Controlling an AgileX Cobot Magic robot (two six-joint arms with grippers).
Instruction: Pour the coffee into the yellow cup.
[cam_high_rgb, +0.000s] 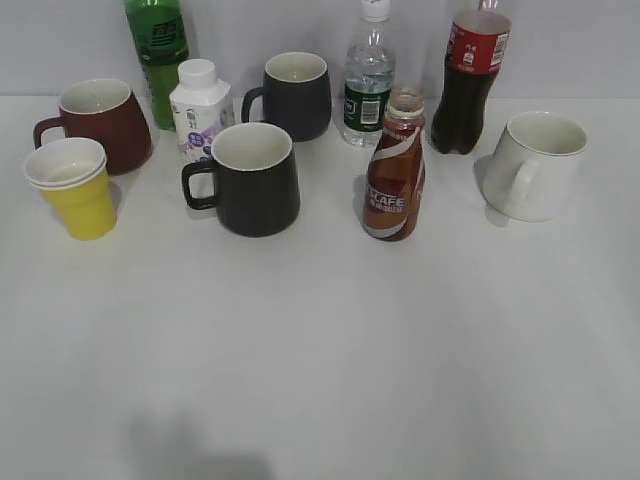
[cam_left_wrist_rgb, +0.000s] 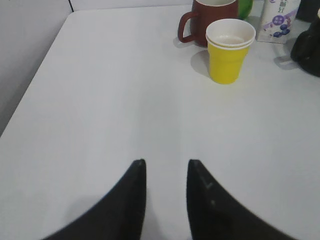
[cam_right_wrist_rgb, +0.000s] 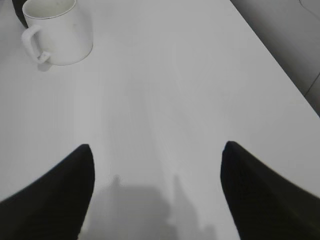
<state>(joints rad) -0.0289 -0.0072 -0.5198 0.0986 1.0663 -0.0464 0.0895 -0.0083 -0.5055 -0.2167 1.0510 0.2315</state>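
The coffee bottle, small and brown with a swirl "CAFE" label and no cap, stands upright at the table's middle right. The yellow cup, white-rimmed and empty, stands at the left, in front of the brown-red mug; it also shows in the left wrist view. My left gripper hangs open and empty over bare table, well short of the cup. My right gripper is wide open and empty over bare table. Neither gripper shows in the exterior view.
Two black mugs, a white milk bottle, a green bottle, a water bottle, a cola bottle and a white mug stand along the back. The table's right edge is near.
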